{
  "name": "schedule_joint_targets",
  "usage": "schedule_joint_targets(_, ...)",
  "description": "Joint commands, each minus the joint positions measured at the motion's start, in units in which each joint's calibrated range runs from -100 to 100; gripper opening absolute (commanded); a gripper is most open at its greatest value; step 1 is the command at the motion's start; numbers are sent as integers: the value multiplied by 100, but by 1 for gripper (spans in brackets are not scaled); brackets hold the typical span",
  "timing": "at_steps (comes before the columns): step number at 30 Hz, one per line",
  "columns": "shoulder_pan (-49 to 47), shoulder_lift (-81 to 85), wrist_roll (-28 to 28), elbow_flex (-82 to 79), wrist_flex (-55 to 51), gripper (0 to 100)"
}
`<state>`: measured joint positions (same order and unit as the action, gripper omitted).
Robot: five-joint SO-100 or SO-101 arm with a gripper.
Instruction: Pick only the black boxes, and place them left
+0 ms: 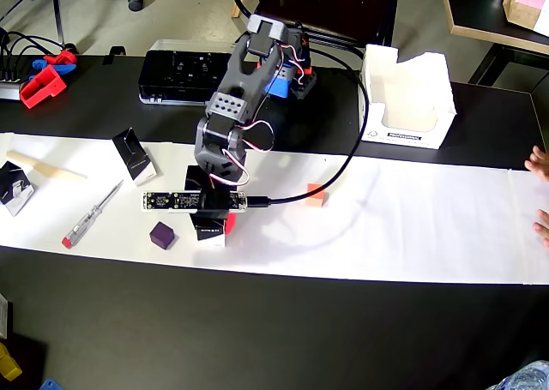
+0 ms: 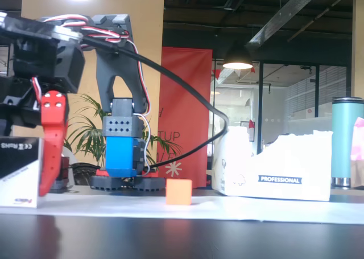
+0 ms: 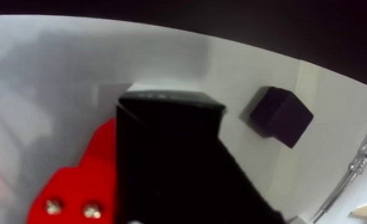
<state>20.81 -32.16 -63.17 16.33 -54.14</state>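
**Arm bent over a black box on the white sheet**

In the overhead view the arm (image 1: pixel 236 107) reaches down toward the lower middle-left of the frame, its gripper (image 1: pixel 214 223) directly over a black box (image 1: pixel 208 227) that sits on the white paper strip (image 1: pixel 412 227). The wrist view fills with that box (image 3: pixel 162 155), its dark face rising through the centre, with a red finger (image 3: pixel 78 190) just beside it at lower left. The other finger is hidden, so I cannot tell whether the box is actually pinched. In the fixed view the red finger (image 2: pixel 52 139) hangs beside the box (image 2: pixel 20 171) at the left edge.

Two more black boxes lie further left in the overhead view: one (image 1: pixel 134 154) tilted at centre left, another (image 1: pixel 14 187) at the left edge. A dark purple cube (image 1: pixel 162 234) sits just left of the gripper, a screwdriver (image 1: pixel 90 214) further left, and an orange cube (image 1: pixel 316 195) to the right. A white carton (image 1: pixel 403 99) stands at upper right.
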Motion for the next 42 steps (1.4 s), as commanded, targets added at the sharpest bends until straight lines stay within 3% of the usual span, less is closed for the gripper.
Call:
schedule_joint_targets(1,-379,201,402,486,-182,12)
schedule_joint_targets(7,-665,1410,570,397,-1287,12)
schedule_joint_targets(20,-2640,3615,2365,371,-2281,12)
schedule_joint_targets(29,-4727,5077,3360,-365,-2503,12)
schedule_joint_targets(42,-8643,6562,4407,-2431,-2496,12)
